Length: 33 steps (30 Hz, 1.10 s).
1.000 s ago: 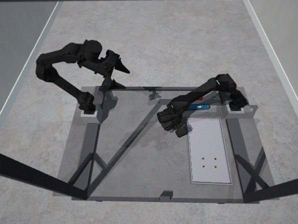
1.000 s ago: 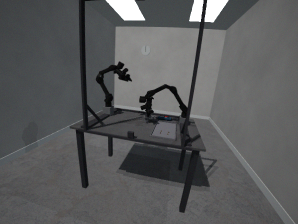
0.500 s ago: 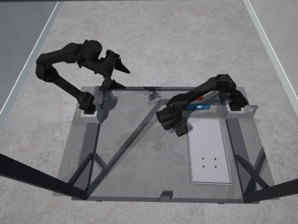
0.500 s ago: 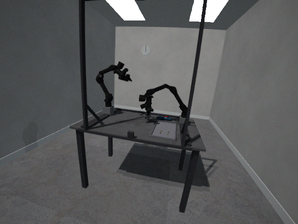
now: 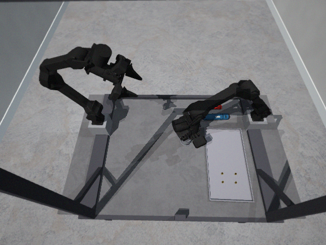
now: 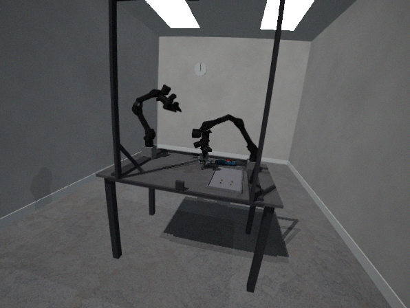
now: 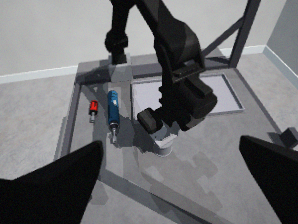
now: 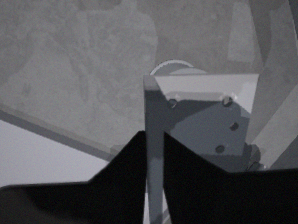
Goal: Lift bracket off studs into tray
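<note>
My right gripper (image 5: 191, 140) points down at the left edge of the tray (image 5: 229, 164). In the right wrist view its fingers are shut on the upright flange of the grey bracket (image 8: 200, 110), whose other face shows several holes. The round pale joint module (image 8: 172, 66) shows just past the bracket's top edge; it also shows under the gripper in the left wrist view (image 7: 164, 146). I cannot tell whether the bracket still touches the module. My left gripper (image 5: 131, 82) is open and empty, high above the table's far left corner.
A blue tool (image 5: 216, 117) and a small red part (image 5: 217, 107) lie behind the tray, near the right arm's base. The tray holds several small brass dots (image 5: 229, 178). Dark frame posts stand at the table corners.
</note>
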### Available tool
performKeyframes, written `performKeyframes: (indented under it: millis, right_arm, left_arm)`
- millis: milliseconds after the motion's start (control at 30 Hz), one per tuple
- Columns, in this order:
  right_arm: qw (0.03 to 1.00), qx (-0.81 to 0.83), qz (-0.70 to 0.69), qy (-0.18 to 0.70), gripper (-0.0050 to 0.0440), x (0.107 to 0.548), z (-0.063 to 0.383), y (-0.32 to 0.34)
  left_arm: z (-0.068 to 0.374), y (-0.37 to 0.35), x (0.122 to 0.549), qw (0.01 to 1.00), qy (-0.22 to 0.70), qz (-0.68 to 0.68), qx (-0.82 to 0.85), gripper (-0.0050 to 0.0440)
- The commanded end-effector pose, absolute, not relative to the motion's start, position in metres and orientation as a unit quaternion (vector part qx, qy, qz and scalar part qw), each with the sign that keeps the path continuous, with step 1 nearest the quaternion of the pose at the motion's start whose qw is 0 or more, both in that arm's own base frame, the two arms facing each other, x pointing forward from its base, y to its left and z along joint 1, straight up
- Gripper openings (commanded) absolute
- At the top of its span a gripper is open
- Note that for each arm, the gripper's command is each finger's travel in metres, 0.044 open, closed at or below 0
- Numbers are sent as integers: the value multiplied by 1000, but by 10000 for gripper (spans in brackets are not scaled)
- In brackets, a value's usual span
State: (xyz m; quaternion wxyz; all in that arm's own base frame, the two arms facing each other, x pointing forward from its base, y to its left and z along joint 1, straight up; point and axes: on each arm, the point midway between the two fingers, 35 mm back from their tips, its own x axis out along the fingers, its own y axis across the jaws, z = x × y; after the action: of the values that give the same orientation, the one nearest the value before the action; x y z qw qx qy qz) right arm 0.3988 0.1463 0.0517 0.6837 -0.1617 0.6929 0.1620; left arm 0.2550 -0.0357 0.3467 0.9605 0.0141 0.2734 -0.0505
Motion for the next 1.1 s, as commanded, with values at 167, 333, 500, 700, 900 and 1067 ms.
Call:
performKeyframes:
  millis: [167, 333, 500, 700, 900, 1067]
  right_arm:
    - [706, -160, 165, 670, -50, 404, 75, 148]
    - [700, -161, 164, 676, -50, 403, 68, 148]
    - [709, -160, 165, 667, -50, 406, 83, 149]
    - [709, -160, 165, 667, -50, 405, 96, 149]
    - [705, -164, 166, 670, -50, 402, 94, 150]
    - [701, -188, 191, 661, -50, 378, 92, 178]
  left_arm:
    - [351, -36, 253, 962, 267, -50, 14, 440]
    - [351, -36, 253, 962, 267, -50, 14, 440]
    - [351, -36, 253, 962, 267, -50, 14, 440]
    - [351, -36, 253, 962, 267, -50, 14, 440]
    - [351, -36, 253, 962, 267, -50, 14, 440]
    - [345, -37, 258, 960, 274, -52, 15, 440]
